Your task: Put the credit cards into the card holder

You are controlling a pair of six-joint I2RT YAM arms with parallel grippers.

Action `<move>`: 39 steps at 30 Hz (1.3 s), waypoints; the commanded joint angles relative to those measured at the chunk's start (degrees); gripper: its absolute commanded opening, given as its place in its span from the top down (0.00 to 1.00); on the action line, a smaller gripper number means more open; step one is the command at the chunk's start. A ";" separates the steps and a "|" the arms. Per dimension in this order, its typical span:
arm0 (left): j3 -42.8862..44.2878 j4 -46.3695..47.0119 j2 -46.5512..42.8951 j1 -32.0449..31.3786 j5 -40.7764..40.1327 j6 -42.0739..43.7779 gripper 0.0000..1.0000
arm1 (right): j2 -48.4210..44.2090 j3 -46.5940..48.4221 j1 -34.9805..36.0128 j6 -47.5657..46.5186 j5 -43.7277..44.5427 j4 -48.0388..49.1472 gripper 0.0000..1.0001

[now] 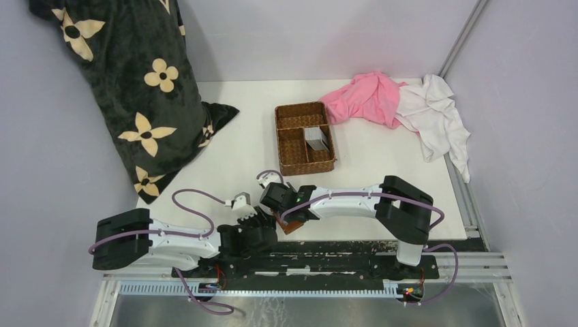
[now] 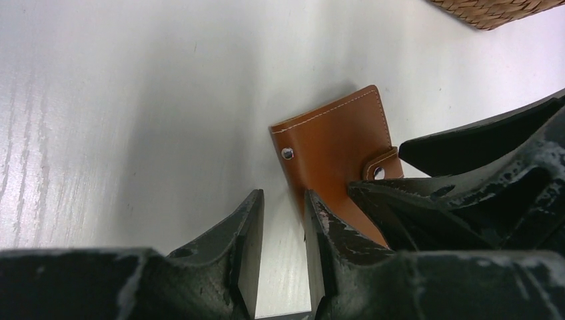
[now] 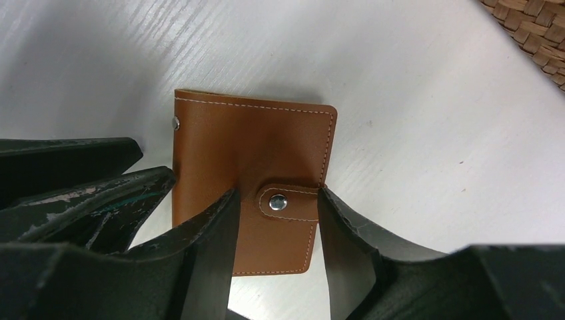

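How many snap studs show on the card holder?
2: one stud on the closure tab, within the open right claw; the other at the card holder's opposite edge. Others may be hidden.

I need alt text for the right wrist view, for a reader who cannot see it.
A closed brown card holder lies flat on the white table, with the open jaws of the right gripper on either side of its snap tab. The left gripper is at the left edge, a wicker basket corner top right.

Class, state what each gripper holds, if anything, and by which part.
No firm hold shows. The right gripper brackets the snap tab of the card holder with open jaws; the left gripper sets a narrow gap over its edge.
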 commanded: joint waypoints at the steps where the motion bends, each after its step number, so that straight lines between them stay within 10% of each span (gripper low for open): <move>1: 1.20 3.15 2.11 -0.40 -2.89 -1.24 0.63 | 1.41 1.49 0.48 0.07 3.78 -1.52 0.47; 30: 8.60 0.37 21.28 -0.33 -1.98 -9.13 0.46 | 0.13 -4.12 -1.43 3.27 6.83 -3.73 0.80; 39: 9.67 3.28 29.73 -0.26 0.47 -12.05 0.66 | -3.90 -6.71 -3.45 3.07 3.76 -1.51 0.95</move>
